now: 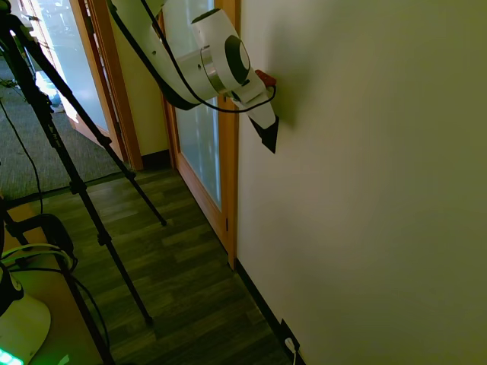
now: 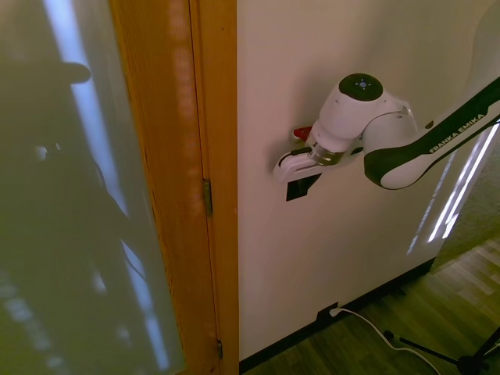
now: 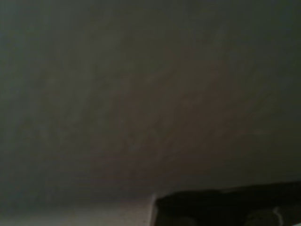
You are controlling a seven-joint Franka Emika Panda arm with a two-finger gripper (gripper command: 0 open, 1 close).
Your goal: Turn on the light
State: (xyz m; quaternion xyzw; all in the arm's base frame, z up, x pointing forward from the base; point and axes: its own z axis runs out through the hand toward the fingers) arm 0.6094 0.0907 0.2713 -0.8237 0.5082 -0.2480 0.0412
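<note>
Door frame (image 2: pixel 207 156) is filling your left foreground; at centre frame the hand (image 2: pixel 301 186) is pressing toward the switch (image 2: pixel 297 189), finger state indiscernible. Rigid plate: you are pushing, not gripping.

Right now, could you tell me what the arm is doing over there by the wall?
The white Franka arm's gripper is pressed close against the cream wall, just beside the orange wooden door frame. It sits right at the small black upright rectangular switch plate, which is mostly hidden behind it, so actual contact cannot be confirmed. The wrist view shows dim, blurred wall and a dark edge at the lower right. Low down by the skirting is a black socket plate with a white plug, untouched.
</note>
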